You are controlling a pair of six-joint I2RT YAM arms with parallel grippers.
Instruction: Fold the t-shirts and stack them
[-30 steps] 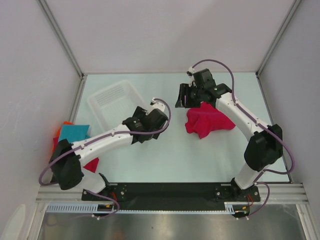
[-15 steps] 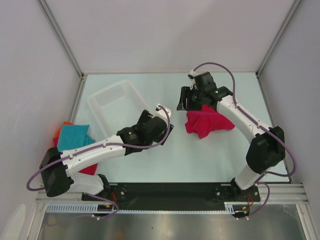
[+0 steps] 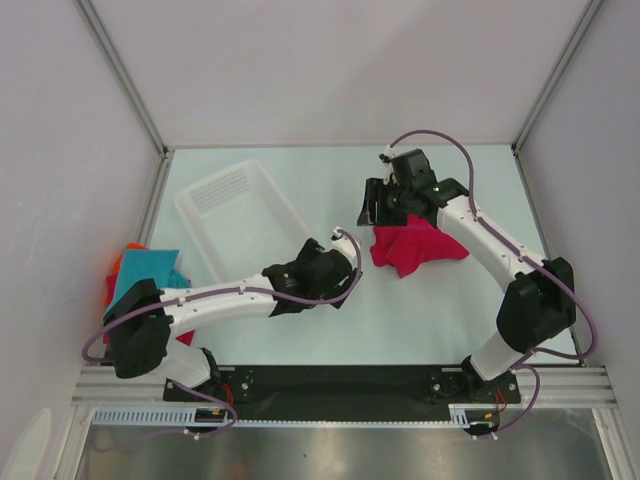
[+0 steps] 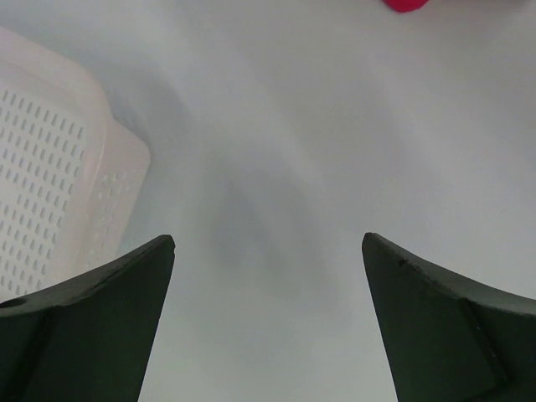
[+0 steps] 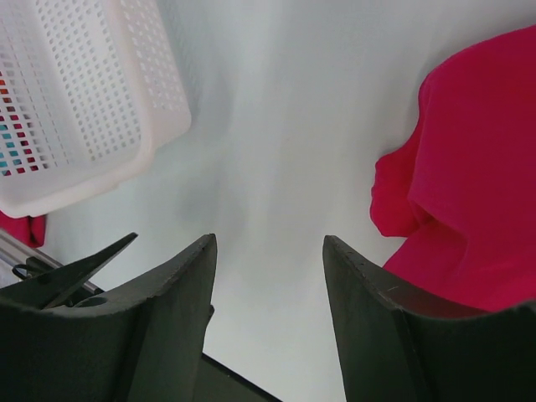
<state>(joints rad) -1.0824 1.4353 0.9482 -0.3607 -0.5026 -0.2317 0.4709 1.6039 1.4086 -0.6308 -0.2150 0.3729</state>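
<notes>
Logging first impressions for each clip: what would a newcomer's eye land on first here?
The crumpled crimson t-shirt right of table centre stands out, the right end effector open beside it, gripping nothing. The left end effector hangs open over the table nearby; a white mesh basket sits far left, near a stack of folded t-shirts.

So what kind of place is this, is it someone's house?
Probably a robot test booth, not a house. Plain white panels wall in a table, the left arm and right arm are bolted at its near edge, and a crimson t-shirt lies there, likely for practice.
</notes>
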